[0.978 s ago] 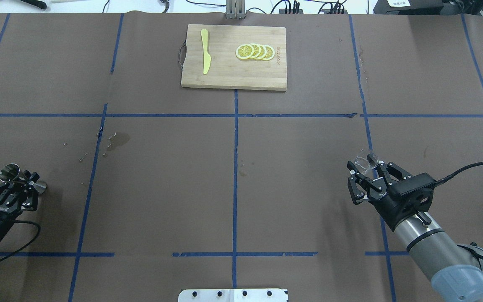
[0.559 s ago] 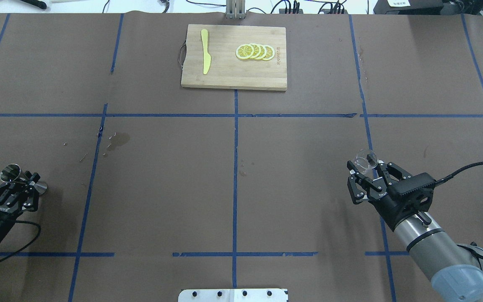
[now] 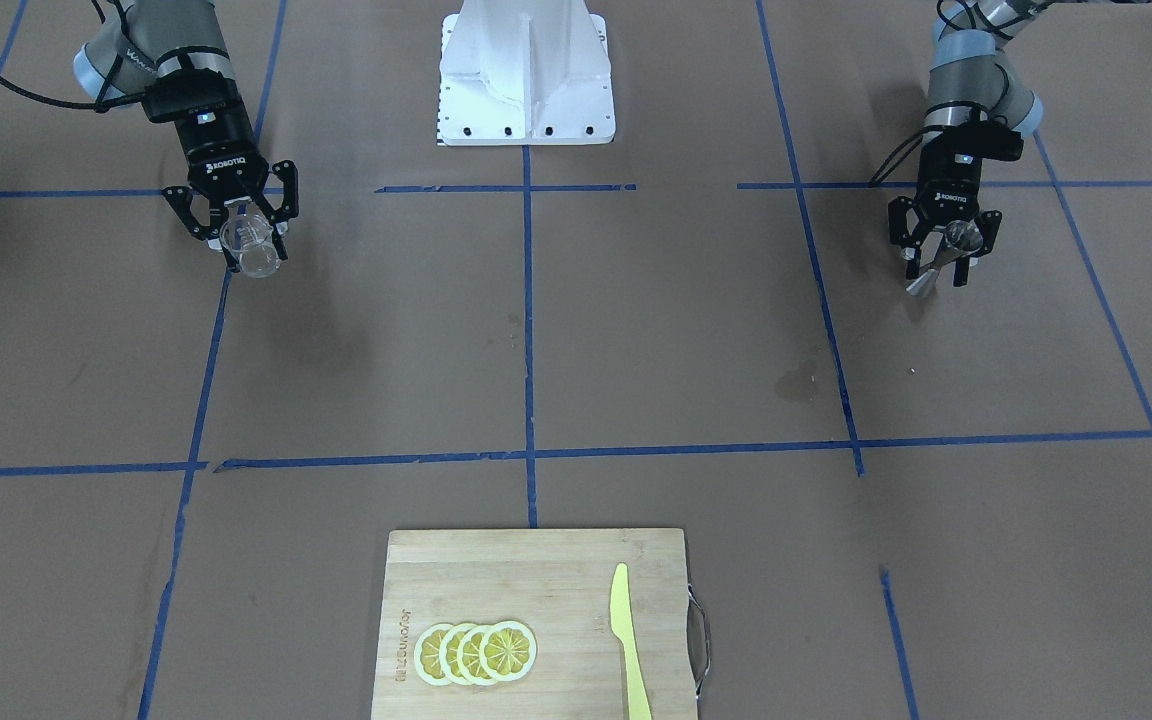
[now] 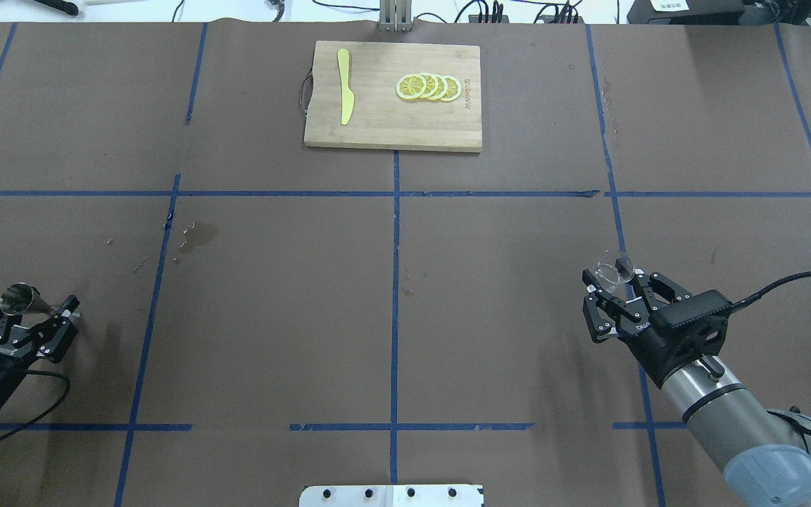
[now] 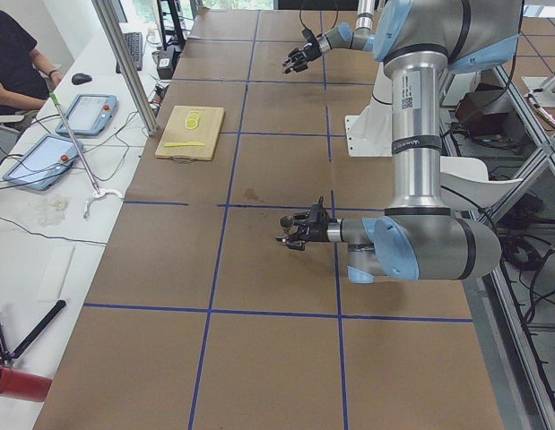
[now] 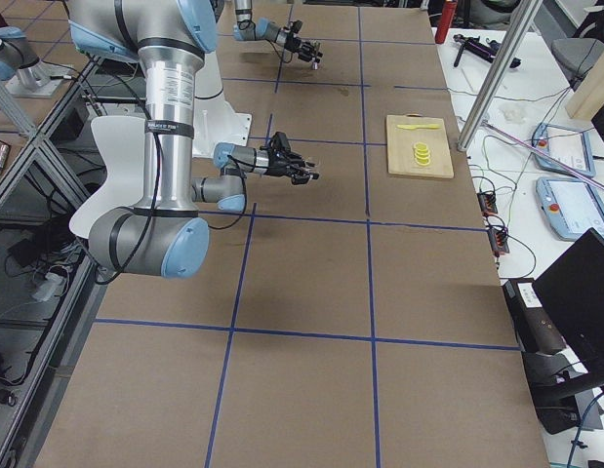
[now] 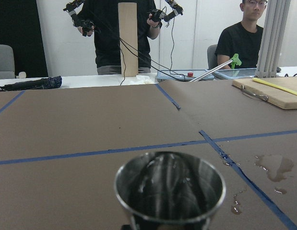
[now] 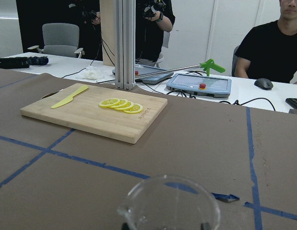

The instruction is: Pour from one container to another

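left gripper [image 3: 940, 260] open around tilted steel jigger [image 3: 927, 279], right gripper [image 3: 248, 243] gripping glass cup [image 3: 256, 256], well apart

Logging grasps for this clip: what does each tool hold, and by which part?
Right tool holds the glass cup by its side walls; left tool holds nothing, its fingers open around the steel jigger.

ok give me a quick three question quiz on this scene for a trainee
1. True or false: the left end effector holds the glass cup.
2. What lies on the cutting board? A) lemon slices and a yellow knife B) a spoon C) a whole lime
3. Are the cup and the jigger close enough to pour?
Key: 1 false, it is open around the jigger. 2 A. 3 no, they are far apart, at opposite sides of the table.
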You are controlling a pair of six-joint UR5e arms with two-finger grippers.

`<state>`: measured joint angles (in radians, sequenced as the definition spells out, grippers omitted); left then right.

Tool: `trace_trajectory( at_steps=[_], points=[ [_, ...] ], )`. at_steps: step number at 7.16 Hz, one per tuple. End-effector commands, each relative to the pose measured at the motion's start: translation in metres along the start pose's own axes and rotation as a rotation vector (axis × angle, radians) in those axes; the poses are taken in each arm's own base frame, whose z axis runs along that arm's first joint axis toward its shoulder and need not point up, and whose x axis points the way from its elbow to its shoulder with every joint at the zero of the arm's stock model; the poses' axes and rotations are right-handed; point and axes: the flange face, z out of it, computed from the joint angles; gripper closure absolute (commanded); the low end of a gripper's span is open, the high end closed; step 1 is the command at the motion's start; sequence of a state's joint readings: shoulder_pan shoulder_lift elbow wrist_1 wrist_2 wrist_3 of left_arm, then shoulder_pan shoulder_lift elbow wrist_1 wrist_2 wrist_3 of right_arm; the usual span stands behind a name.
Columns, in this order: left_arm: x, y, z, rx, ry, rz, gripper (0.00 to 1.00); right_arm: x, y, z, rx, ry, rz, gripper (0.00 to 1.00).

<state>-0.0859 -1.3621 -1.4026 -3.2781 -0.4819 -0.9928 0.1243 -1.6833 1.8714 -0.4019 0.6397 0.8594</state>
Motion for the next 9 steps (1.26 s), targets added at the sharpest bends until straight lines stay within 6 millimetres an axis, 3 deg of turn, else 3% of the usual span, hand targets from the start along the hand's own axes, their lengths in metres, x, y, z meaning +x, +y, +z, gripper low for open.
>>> trace_trajectory(
  at_steps=[1,4,6,9],
  points=[
    [0.004,-0.003,0.000,0.002,0.005,-0.008,0.01,0.000,0.000,0.000,0.000,0.000,0.002,1.00],
    [0.016,0.000,-0.011,-0.042,0.054,-0.019,0.00,0.001,0.002,0.001,-0.002,0.002,-0.003,1.00],
    [0.001,-0.021,-0.027,-0.087,0.085,0.002,0.00,0.001,0.002,0.001,-0.002,0.002,-0.003,1.00],
    [0.000,-0.021,-0.031,-0.142,0.115,0.014,0.00,0.001,0.002,0.001,-0.002,0.002,-0.002,1.00]
  ],
)
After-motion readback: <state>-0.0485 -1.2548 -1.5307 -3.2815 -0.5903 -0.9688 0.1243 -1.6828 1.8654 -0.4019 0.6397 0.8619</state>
